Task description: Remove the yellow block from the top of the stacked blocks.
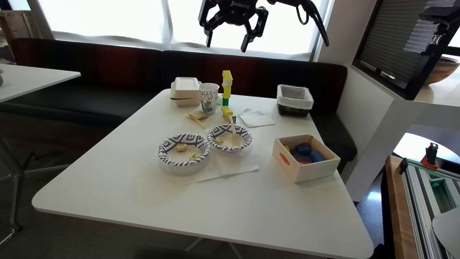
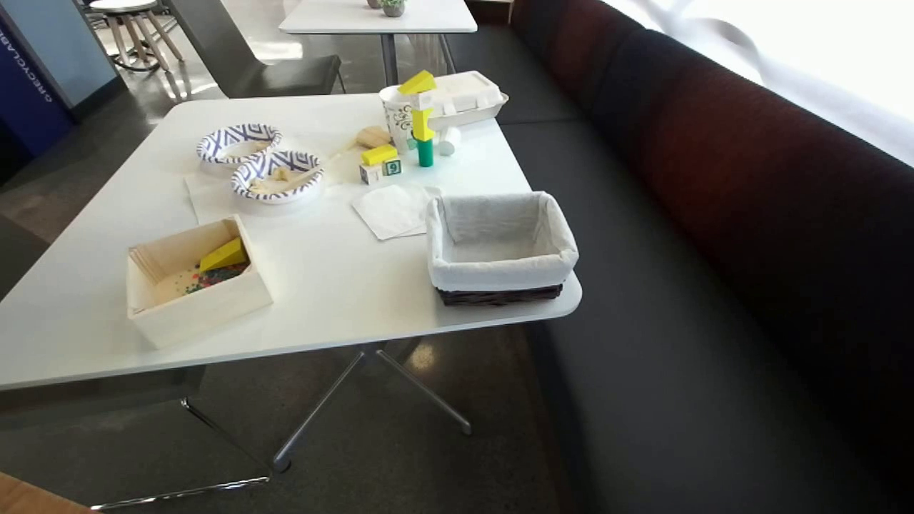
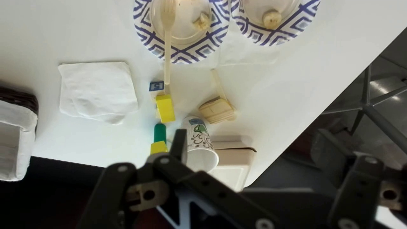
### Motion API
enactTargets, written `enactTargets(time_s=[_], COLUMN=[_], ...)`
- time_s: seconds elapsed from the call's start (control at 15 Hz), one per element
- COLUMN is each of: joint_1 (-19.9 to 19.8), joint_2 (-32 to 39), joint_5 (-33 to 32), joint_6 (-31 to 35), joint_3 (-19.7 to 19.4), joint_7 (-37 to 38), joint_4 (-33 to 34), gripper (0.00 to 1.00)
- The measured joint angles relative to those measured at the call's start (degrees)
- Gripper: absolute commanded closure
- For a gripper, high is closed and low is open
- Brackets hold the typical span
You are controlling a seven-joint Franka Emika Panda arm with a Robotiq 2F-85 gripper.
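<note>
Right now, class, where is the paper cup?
In an exterior view, the paper cup stands between the takeout box on its left and the block stack on its right.

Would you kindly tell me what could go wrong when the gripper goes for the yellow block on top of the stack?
The stack is tall and narrow, so a sideways nudge from the gripper could topple it. The paper cup stands close by and might get knocked on the way down. The top yellow block juts past the pale block beneath, so it may tip when touched.
</note>
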Motion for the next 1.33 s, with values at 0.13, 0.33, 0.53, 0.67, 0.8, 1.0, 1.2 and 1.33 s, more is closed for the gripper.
enactTargets(time_s=[0.13, 0.33, 0.53, 0.67, 0.8, 1.0, 1.2, 1.33], joint_1=[0.01, 0.87, 3.16, 4.71, 5.59, 6.01, 7.34, 8.14], joint_2=[3.4, 10.14, 17.16, 21.46, 25.41, 29.72, 32.31, 32.86], joint_5=[-3.57, -8.84, -11.22, -11.39, -10.98, -9.72, -9.26, -9.26], joint_6=[0.0, 0.07, 0.13, 0.14, 0.15, 0.15, -0.05, -0.06], joint_3=[-1.74, -5.45, -10.35, -13.5, -15.8, -18.1, -21.39, -22.51], joint_7=[2.18, 5.22, 6.93, 7.21, 7.03, 6.38, 7.28, 7.78], joint_4=[3.24, 9.61, 16.79, 21.31, 25.37, 29.53, 31.37, 31.7], gripper=[0.0, 0.0, 0.0, 0.0, 0.0, 0.0, 0.0, 0.0])
